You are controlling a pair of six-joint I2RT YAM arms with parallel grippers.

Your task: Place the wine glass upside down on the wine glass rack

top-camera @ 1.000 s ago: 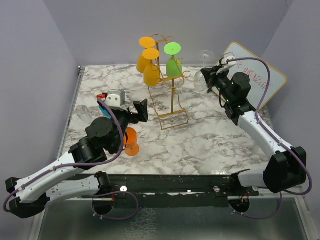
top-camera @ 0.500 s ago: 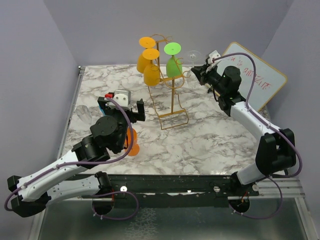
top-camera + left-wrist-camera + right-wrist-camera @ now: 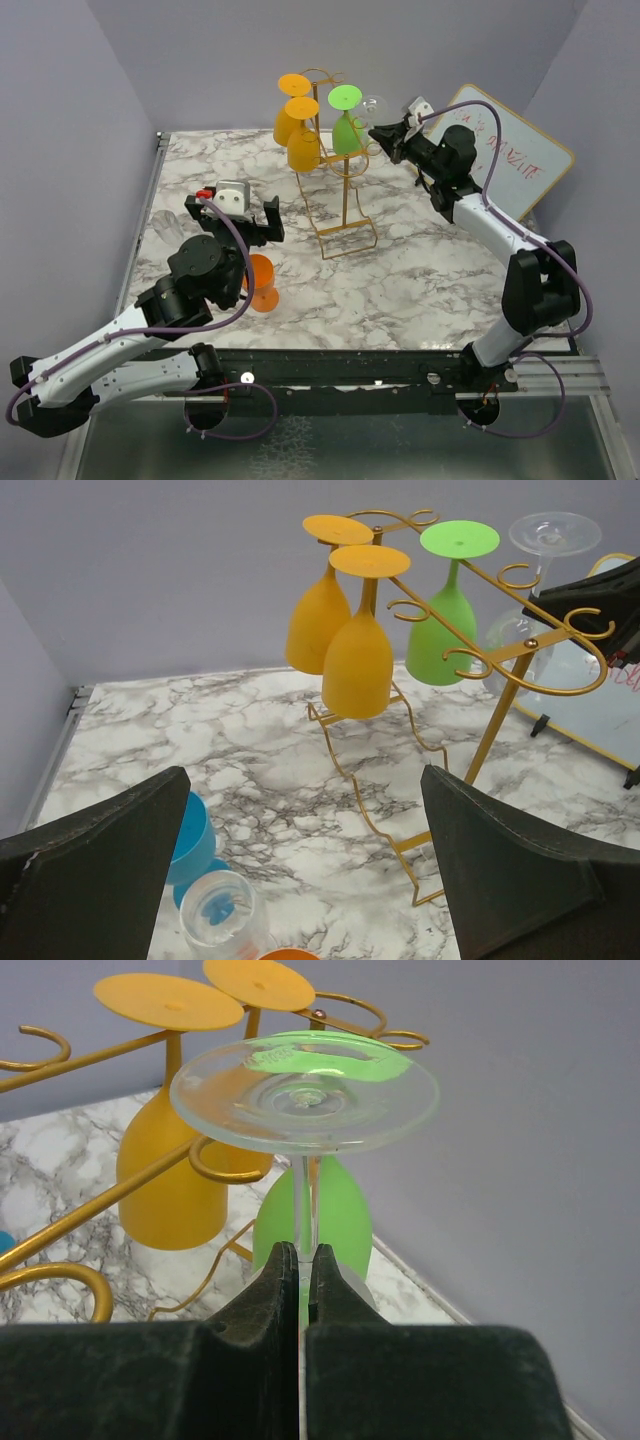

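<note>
Covering the whole floor of the scene, the marble table [image 3: 420, 280] carries a whiteboard [image 3: 525, 160] propped at its far right corner. Above the left half of the table hangs the left gripper [image 3: 232, 212], its pincer spread wide apart and holding nothing. The right gripper [image 3: 383, 135] is raised over the far edge, its pincer clamped together on the thin stem of the clear wine glass [image 3: 305, 1095]. Near the middle of the far edge stands the golden wine glass rack [image 3: 347, 200], its wire base on the table and its curled loop arms up top. The clear wine glass is upside down, its round foot uppermost and a little above the rack's right-hand loops, just beside the green glass [image 3: 348, 135]; whether its stem touches a loop I cannot tell. The green glass hangs bowl down from the rack, as do two yellow-orange glasses [image 3: 303, 150] on the rack's left side. An orange glass [image 3: 262, 280] stands toward the near left, by the left arm. A blue glass [image 3: 195, 830] and a small clear glass [image 3: 215, 915] sit side by side near the left edge.
</note>
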